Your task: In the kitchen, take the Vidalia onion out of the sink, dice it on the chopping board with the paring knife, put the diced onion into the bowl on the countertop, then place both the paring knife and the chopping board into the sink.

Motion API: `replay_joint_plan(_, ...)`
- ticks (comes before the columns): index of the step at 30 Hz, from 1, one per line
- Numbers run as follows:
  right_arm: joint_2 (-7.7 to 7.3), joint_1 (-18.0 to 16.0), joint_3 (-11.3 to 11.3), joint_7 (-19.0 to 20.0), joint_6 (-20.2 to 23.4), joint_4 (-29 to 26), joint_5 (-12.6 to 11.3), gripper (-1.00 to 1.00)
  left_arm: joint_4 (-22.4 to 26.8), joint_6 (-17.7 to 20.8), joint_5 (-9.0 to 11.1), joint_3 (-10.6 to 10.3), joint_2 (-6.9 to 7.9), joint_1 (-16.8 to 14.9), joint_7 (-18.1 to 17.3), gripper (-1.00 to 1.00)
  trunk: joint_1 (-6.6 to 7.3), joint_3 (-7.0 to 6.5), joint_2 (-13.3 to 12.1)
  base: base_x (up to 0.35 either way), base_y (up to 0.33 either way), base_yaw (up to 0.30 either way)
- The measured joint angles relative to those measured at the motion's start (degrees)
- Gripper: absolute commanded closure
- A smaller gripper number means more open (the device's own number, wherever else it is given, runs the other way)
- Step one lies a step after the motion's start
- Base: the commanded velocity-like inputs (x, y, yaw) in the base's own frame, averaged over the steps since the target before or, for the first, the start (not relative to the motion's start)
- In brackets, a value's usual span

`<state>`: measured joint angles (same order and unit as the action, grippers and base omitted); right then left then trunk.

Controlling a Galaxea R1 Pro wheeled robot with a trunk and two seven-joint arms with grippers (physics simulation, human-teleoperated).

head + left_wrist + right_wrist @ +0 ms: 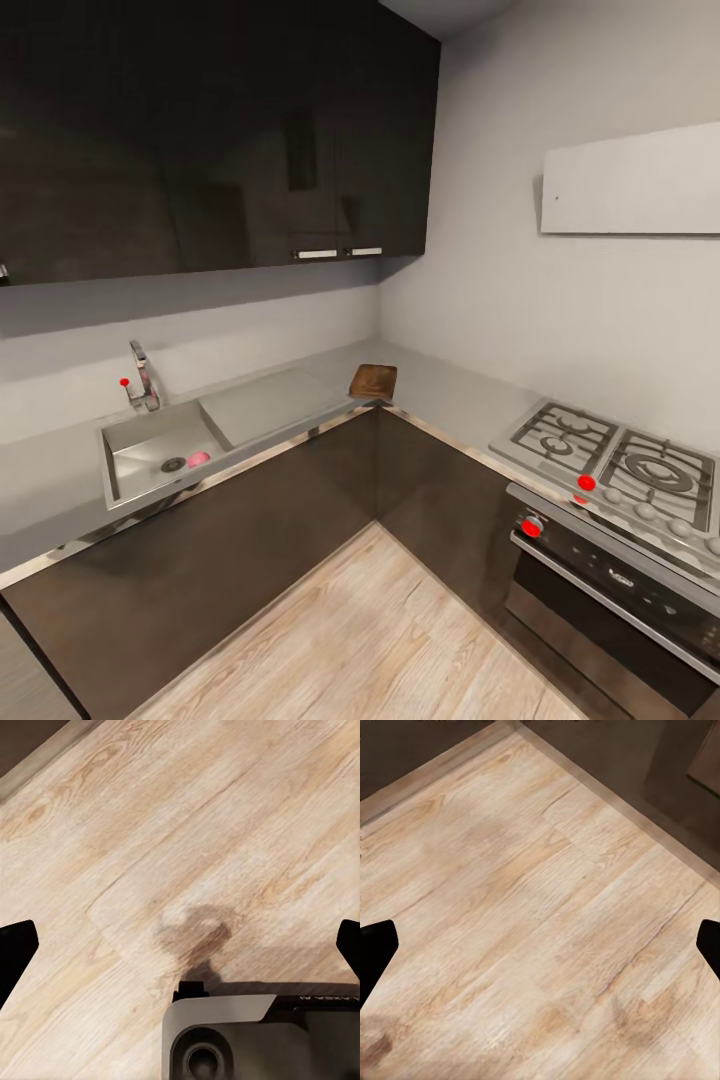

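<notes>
Head view faces the kitchen corner from afar; both wrist views look down on wooden floor (pixel 187 832)

One Vidalia onion (pixel 198 459), one sink (pixel 150 436), one chopping board (pixel 373 381), one tap (pixel 141 375), two wall-cabinet handles (pixel 338 253).

- Vidalia onion (pixel 198 459): small round pink-red ball, whole. It rests on the floor of the sink basin, just beside the round drain.
- Sink (pixel 140 436): rectangular stainless steel basin set into the countertop. A flat steel drainboard adjoins it on the side toward the corner. A chrome tap with a red-tipped lever stands behind the basin.
- Chopping board (pixel 373 381): brown wooden board with rounded corners, lying flat on the countertop at the corner of the L, past the far end of the drainboard.
- Countertop (pixel 450 392): smooth grey slab running along both walls over dark cabinets.
</notes>
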<state>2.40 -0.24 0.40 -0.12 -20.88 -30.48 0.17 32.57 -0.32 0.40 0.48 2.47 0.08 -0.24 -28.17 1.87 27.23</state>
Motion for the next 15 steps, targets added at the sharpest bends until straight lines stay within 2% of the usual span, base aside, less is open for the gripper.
replay_joint_plan(11, -0.09, 0.0, 0.01, -0.04, -0.08, -0.02, 0.07, -1.0, 0.08, -0.06, -0.03, 0.0, 0.06, 0.0, 0.0, -1.0, 0.0, 0.0, 0.0, 0.0, 0.0, 0.0)
replay_joint_plan(15, -0.06, 0.0, 0.01, -0.04, -0.08, -0.02, 0.08, -1.0, 2.08, -0.07, -0.01, -0.14, 0.11, -0.01, 0.0, -1.0, 0.0, 0.0, 0.0, 0.0, 0.0, 0.0)
